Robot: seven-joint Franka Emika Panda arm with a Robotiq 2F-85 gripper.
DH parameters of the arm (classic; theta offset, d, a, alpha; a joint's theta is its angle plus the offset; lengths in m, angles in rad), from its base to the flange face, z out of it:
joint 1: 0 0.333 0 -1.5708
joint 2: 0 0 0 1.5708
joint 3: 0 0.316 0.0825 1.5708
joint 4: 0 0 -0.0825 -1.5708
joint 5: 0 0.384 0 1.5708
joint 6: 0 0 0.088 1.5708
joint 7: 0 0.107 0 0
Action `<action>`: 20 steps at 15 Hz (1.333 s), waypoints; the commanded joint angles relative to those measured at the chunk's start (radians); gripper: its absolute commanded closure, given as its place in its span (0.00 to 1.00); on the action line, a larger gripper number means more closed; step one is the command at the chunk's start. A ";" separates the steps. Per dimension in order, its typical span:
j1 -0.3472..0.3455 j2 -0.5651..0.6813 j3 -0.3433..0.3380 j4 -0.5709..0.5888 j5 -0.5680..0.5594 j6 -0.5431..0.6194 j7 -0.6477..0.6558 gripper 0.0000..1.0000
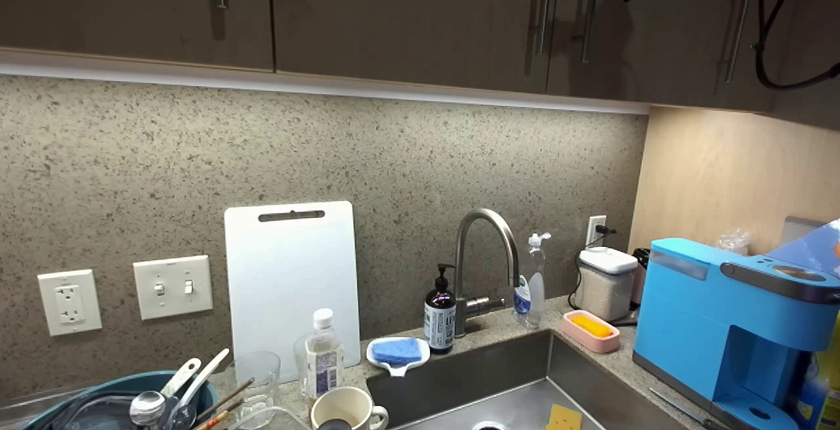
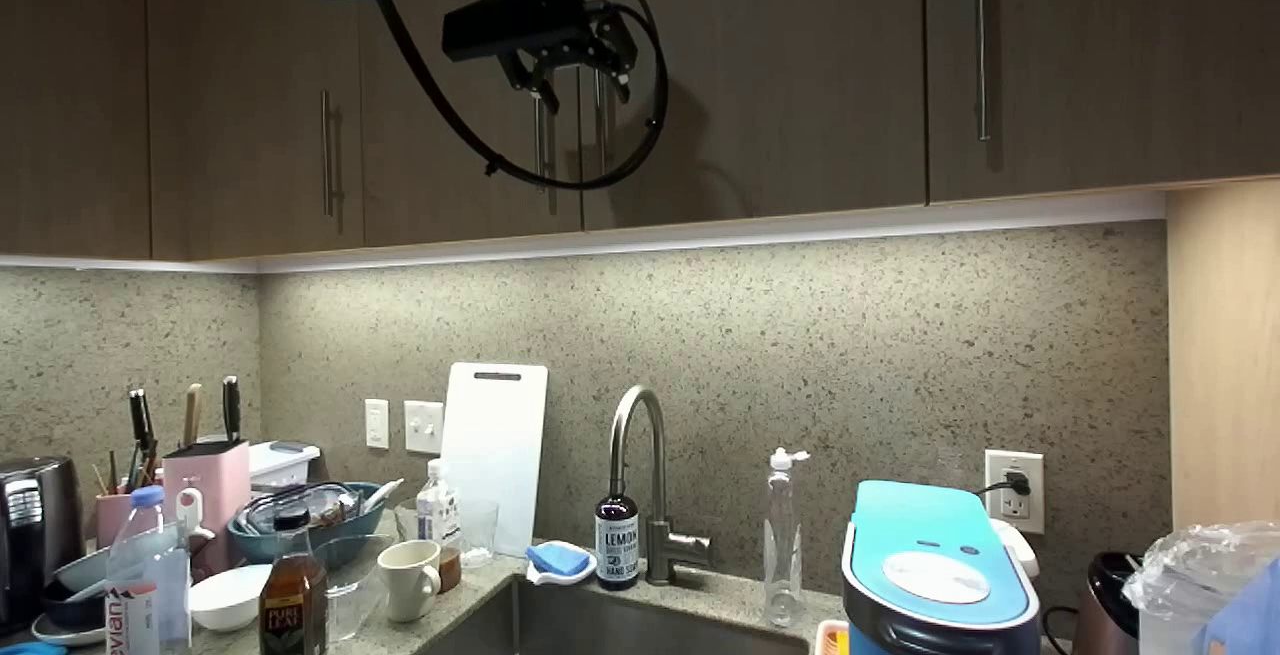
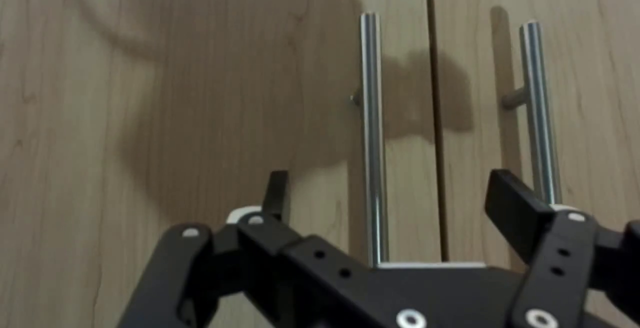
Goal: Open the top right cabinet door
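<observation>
- While you are facing the upper cabinets (image 2: 240,85), the top right cabinet door (image 2: 800,75), judging by your aim the right-hand one of the middle pair, is hanging closed above the sink (image 2: 640,625).
- Its bar handle (image 3: 372,137) is running upright beside the seam (image 3: 436,117), presumably so that you are pulling at the free edge.
- The door is looking flat and dark brown in both exterior views, paler and wood-grained in the wrist view, with a shadow (image 3: 225,77) falling across it.
- Your gripper (image 2: 587,95) is standing spread wide, holding nothing; in the wrist view its fingers (image 3: 517,215) are flanking that bar, likely for a pinch across it, though the depth between is not showing.
- The neighbouring handle (image 3: 540,112) is running just beside, overlapped by a finger there, so you are possibly risking a snag.
- Below, a soap bottle (image 2: 617,540) and sponge (image 2: 558,559) are sitting by the sink, presumably for washing up.
</observation>
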 commanded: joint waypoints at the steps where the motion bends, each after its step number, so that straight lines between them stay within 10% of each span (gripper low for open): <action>1: -0.003 0.052 0.004 -0.010 -0.023 0.183 0.019 0.00; 15: 0.004 0.139 -0.009 0.058 -0.023 0.188 0.017 0.00; 16: 0.005 0.145 -0.010 0.065 -0.022 0.189 0.018 0.25; 20: 0.011 0.143 -0.017 0.067 -0.018 0.185 0.014 0.46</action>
